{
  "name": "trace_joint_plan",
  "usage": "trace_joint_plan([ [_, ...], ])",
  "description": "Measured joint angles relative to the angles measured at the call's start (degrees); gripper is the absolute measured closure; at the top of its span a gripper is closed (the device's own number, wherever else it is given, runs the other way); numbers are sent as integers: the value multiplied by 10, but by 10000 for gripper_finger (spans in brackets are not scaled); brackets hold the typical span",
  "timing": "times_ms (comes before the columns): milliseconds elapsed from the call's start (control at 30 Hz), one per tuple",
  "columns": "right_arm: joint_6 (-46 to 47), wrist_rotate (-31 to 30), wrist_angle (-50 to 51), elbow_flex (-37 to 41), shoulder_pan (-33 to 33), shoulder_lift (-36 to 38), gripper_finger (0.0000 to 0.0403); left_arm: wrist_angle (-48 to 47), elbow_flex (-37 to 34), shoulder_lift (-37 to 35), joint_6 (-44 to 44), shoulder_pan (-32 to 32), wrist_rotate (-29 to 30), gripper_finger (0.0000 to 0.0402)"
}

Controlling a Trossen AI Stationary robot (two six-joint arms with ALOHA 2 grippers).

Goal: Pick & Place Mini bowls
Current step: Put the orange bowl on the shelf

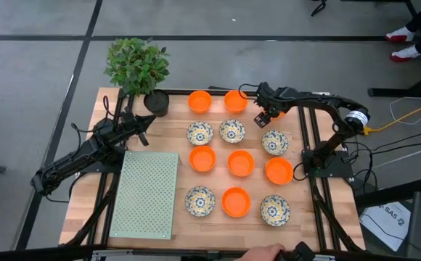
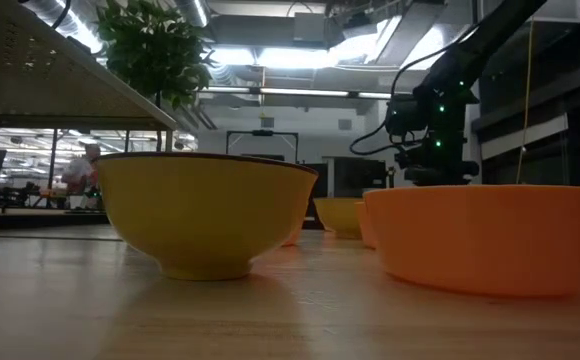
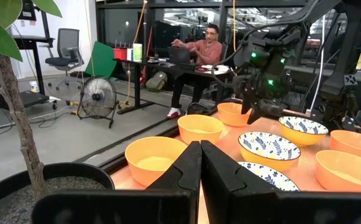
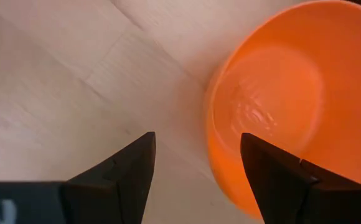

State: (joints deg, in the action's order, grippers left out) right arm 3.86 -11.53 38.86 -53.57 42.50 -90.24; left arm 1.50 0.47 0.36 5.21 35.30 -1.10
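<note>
- Right end effector (image 1: 267, 116): fingers about half open and holding nothing, poised over the far row of mini bowls (image 1: 232, 163) on the worktop (image 1: 174, 141).
- Target, judged from the right wrist view: a plain orange bowl (image 4: 292, 99) lies just beside and partly under one finger (image 4: 274, 180). Its near rim sits between the two fingers, while the other finger is over bare wood.
- Left end effector (image 3: 199, 168): fingers pressed together, empty, waiting near the black plant pot (image 1: 156, 102) and just beyond the green perforated board (image 1: 147, 196). The nearest orange bowl (image 3: 155, 158) is directly ahead of it.
- Remaining bowls: orange and floral ones stand in rows level with or nearer than the right end effector, all apart from it.
- Risk 1: a descent from here may land a finger on the rim rather than straddling it, tipping or skidding the light bowl.
- Risk 2: a shallow pinch on the smooth curved wall could slip when lifting.
- Risk 3: a sideways push could knock the floral bowl (image 1: 274, 142) close by.
</note>
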Motion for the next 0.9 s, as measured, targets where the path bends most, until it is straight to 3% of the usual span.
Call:
trace_joint_plan([
  [367, 2, 0, -21, 12, 0, 0, 189, 0, 0, 0, 0, 0, 0, 398],
  [533, 2, 1, -24, 12, 0, 0, 247, 0, 0, 0, 0, 0, 0, 398],
  [833, -45, 11, -25, 12, 0, 0, 385, 0, 0, 0, 0, 0, 0, 398],
  [900, -59, 11, -24, 12, 0, 0, 393, 0, 0, 0, 0, 0, 0, 398],
])
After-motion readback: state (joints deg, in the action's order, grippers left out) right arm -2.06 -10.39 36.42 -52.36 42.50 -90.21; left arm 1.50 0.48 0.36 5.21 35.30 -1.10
